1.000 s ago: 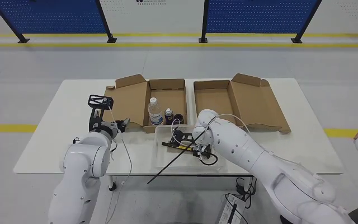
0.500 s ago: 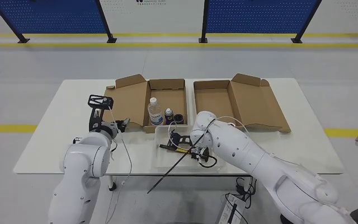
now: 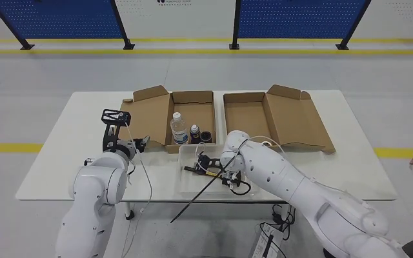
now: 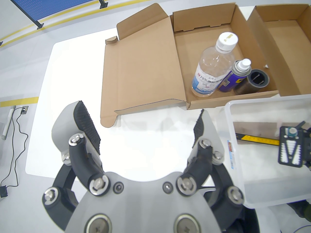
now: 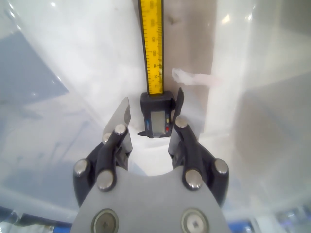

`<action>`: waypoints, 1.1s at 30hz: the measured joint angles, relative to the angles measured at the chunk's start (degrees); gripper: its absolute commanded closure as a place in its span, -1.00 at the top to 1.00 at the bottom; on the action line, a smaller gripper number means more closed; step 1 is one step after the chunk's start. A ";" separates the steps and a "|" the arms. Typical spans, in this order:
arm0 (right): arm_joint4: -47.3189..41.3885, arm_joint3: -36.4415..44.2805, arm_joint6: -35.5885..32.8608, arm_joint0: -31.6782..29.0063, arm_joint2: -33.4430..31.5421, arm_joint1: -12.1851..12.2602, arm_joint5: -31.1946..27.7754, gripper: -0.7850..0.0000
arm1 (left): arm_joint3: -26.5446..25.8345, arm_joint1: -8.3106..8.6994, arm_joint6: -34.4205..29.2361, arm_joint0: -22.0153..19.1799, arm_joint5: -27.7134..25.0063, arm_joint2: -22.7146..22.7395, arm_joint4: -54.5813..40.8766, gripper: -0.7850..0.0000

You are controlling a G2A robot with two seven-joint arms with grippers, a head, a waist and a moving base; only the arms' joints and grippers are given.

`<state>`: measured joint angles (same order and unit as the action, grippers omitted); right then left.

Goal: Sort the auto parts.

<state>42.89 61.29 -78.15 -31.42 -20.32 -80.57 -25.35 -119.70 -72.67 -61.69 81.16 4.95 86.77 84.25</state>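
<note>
**Left gripper** (image 4: 141,115): released, jaws spread wide, nothing between them. It hangs over bare table just beside the left wall of the bin, and it is apart from every part.

**Left cardboard box** (image 4: 143,66): lid flap laid open to its left. The near right corner holds three items side by side: a clear water bottle (image 4: 213,66), a blue spray can (image 4: 234,78) and a short black cylindrical part (image 4: 257,81).

**Clear plastic bin** (image 4: 229,132): stands at the front of the table, just before the left box.

**Digital caliper** (image 5: 151,49): the task's item in hand, lying flat on the bin floor. It has a yellow scale and a dark display head. In the top view its long axis runs roughly left to right across the bin. In the right wrist view the beam runs straight away from the gripper, with the head at the near end.

**Right gripper** (image 5: 153,98): lowered into the bin, not yet clenched. Its fingers straddle the display head. One pad is at or nearly at the head's side, and a gap shows on the other side. Judgement: the closing line runs across the beam's narrow width, so closing as it stands should pinch the head squarely. This arm is by far the nearer one.

**Right cardboard box** (image 3: 248,119): open, and lies behind and to the right of the bin.
</note>
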 measured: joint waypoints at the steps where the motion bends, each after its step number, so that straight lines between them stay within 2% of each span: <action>1: 0.01 -0.02 0.01 -0.07 -0.11 0.02 0.07 -0.11 | 0.00 0.00 0.00 0.00 0.00 0.00 0.00 1.00; 14: 0.71 1.43 0.46 -1.49 -2.54 1.11 1.89 -0.04 | 0.00 0.00 0.00 0.00 0.00 0.00 0.00 1.00; 23: 1.33 2.31 0.13 -2.18 -4.01 1.72 2.69 -0.07 | 0.00 0.00 0.00 0.00 0.00 0.00 0.00 1.00; 28: 1.40 2.19 -0.56 -2.48 -4.28 1.81 2.34 -0.22 | 0.00 0.00 0.00 0.00 0.00 0.00 0.00 1.00; 30: 1.37 2.07 -0.64 -2.57 -4.27 1.73 2.20 -0.40 | 0.00 0.00 0.00 0.00 0.00 0.00 0.00 1.00; 32: 1.35 1.98 -0.64 -2.62 -4.24 1.64 2.10 -0.69 | 0.00 0.00 0.00 0.00 0.00 0.00 0.00 1.00; 33: 1.35 1.91 -0.64 -2.62 -4.21 1.57 2.04 -0.77 | 0.00 0.00 0.00 0.00 0.00 0.00 0.00 1.00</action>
<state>44.24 63.21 -78.80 -34.05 -24.53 -79.00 -23.32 -119.70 -72.67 -61.69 81.16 4.95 86.77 84.25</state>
